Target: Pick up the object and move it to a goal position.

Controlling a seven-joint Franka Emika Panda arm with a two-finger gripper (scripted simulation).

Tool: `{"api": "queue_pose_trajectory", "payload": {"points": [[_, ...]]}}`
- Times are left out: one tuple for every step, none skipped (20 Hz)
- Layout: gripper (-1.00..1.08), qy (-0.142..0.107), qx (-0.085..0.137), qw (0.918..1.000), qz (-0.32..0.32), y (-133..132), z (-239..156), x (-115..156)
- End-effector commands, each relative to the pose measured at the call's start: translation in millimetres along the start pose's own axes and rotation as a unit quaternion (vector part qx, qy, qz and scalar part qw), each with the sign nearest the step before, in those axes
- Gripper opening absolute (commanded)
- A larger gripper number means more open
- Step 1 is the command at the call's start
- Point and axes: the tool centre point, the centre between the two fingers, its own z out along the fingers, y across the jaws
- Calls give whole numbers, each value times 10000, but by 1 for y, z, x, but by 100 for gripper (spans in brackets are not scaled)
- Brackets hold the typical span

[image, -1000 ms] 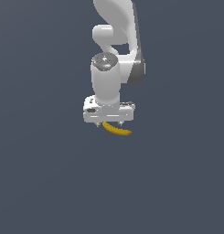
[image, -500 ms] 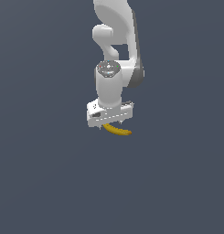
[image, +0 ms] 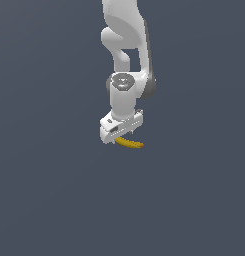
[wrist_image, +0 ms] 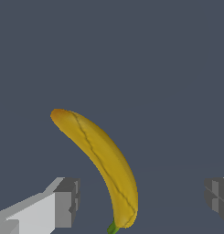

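Note:
The banana [image: 130,144] is small, curved and yellow, and lies on the dark grey floor just under the hand. In the wrist view the banana [wrist_image: 100,161] shows a brownish-orange tip at one end and a green stem at the other. My gripper [image: 122,135] hangs over it, pointing down. In the wrist view my gripper [wrist_image: 141,197] is open: the two grey fingertips [wrist_image: 65,201] stand wide apart on either side of the stem end and touch nothing. From the exterior view the hand hides part of the banana.
A plain dark grey floor [image: 54,200] fills both views. The white arm [image: 125,40] rises from the hand toward the top of the exterior view. No other object shows.
The hand has moved slightly down and toward the exterior view's right, and has turned a little about its own axis. The banana has not moved.

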Motion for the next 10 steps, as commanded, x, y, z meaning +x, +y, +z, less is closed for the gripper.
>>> {"api": "queue_pose_trajectory", "payload": {"points": [[100, -9, -3, 9992, -401, -6, 8, -4], [100, -13, -3, 9984, -558, -8, 11, -5], [100, -16, -2, 9974, -714, -10, 14, -7], [100, -19, -2, 9963, -862, -12, 16, -8], [100, -21, 0, 9950, -1002, -14, 19, -10], [100, -23, 1, 9935, -1134, -16, 21, -11], [100, -24, 3, 9920, -1259, -18, 24, -12], [100, -25, 4, 9905, -1375, -20, 26, -13], [100, -26, 6, 9889, -1482, -22, 28, -14], [100, -26, 8, 9874, -1582, -23, 29, -15]]}}
